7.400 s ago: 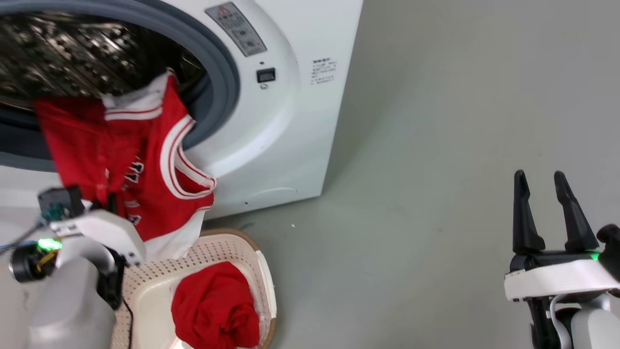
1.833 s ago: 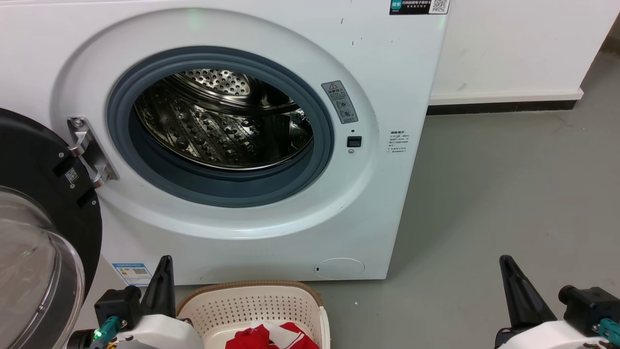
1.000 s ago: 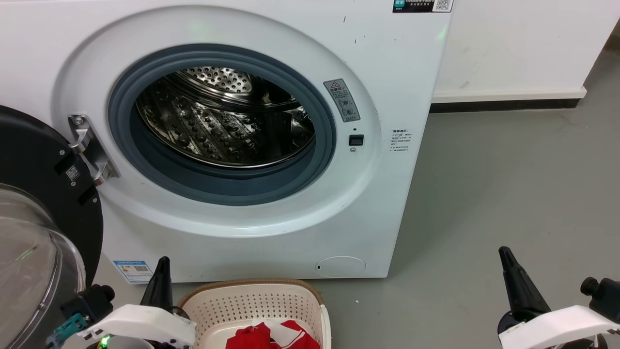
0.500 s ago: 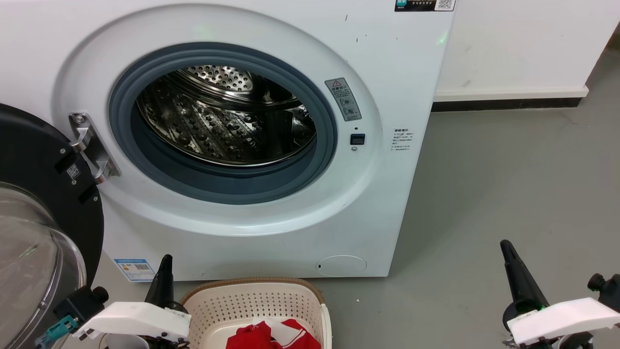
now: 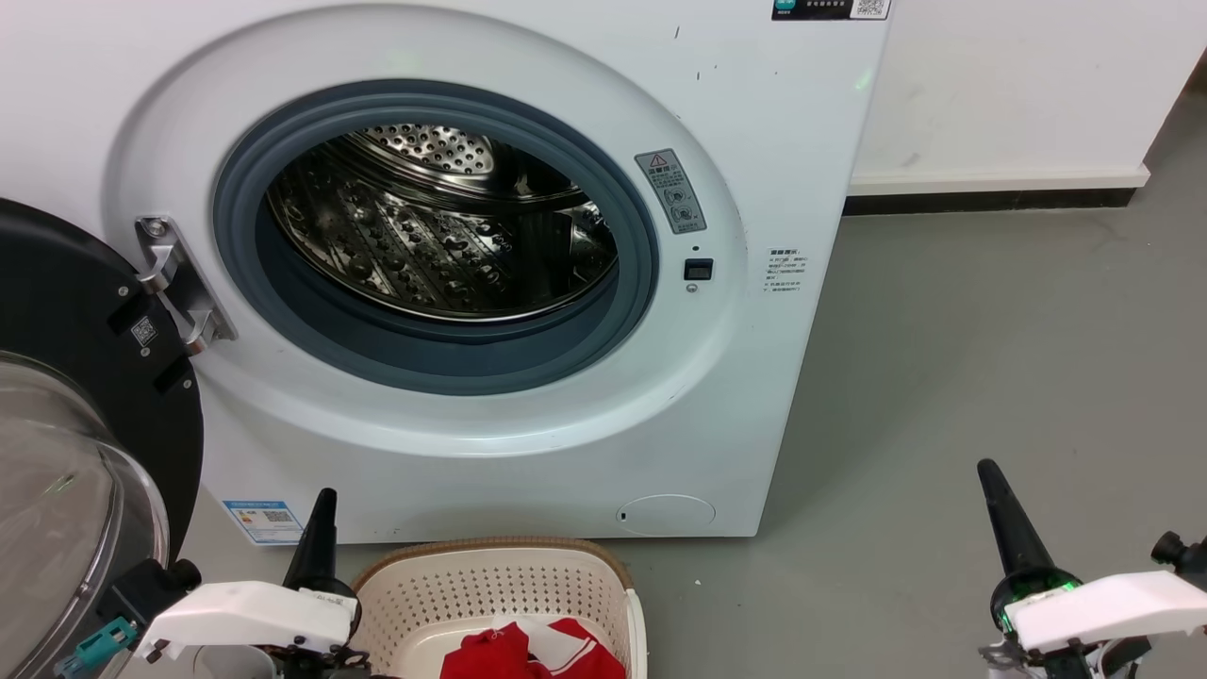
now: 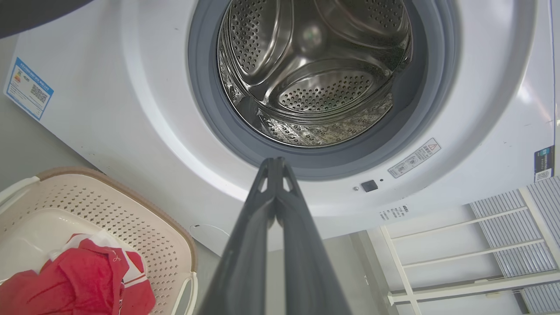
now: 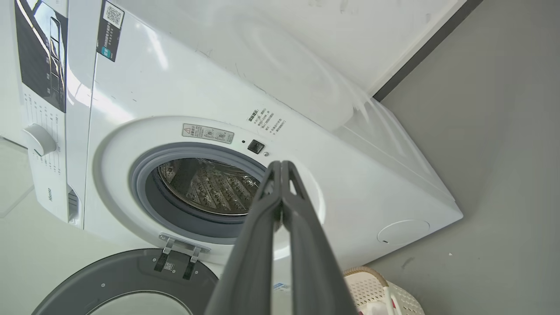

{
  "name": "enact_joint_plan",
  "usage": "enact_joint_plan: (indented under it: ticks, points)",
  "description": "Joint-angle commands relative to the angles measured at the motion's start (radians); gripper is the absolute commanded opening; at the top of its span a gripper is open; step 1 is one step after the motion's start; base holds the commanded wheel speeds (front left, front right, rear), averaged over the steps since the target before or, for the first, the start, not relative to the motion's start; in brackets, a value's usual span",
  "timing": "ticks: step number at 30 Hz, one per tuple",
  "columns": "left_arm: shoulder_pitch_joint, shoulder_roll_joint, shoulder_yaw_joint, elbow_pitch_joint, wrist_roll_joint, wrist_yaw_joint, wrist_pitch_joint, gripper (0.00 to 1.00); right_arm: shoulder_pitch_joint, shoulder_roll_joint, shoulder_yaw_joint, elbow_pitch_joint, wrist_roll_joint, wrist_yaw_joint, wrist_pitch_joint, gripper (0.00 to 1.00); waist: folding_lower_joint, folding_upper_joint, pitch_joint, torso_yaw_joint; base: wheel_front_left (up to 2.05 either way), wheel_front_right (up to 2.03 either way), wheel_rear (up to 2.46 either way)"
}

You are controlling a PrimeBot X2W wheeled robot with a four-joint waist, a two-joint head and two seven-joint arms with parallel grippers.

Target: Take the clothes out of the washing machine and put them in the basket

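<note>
Beside the left end effector (image 5: 326,500), clothes (image 5: 528,655) in the basket (image 5: 490,589)

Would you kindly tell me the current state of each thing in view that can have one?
washing machine door, swung wide open.
drum, no clothes visible inside.
basket, upright, holding clothes.
red clothes, crumpled in the basket.
left end effector, shut, gripping nothing.
right end effector, shut, gripping nothing.
</note>
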Motion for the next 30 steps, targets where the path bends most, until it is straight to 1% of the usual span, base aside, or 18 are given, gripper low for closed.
enact_joint_plan:
  ticks: [1,30]
  points:
    - [-0.028,-0.004,0.006,-0.007,-0.025,-0.009,0.007,0.0,-0.028,-0.007,-0.004,-0.001,0.03,0.0,0.003,0.0,-0.0001,0.0,0.0,0.0,0.0,0.0,0.0]
    - [-0.049,-0.034,0.048,0.012,-0.296,-0.051,0.069,0.0,-0.08,-0.005,-0.022,0.075,0.323,0.0,0.024,0.0,-0.0001,0.0,0.008,0.006,0.0,0.0,0.0]
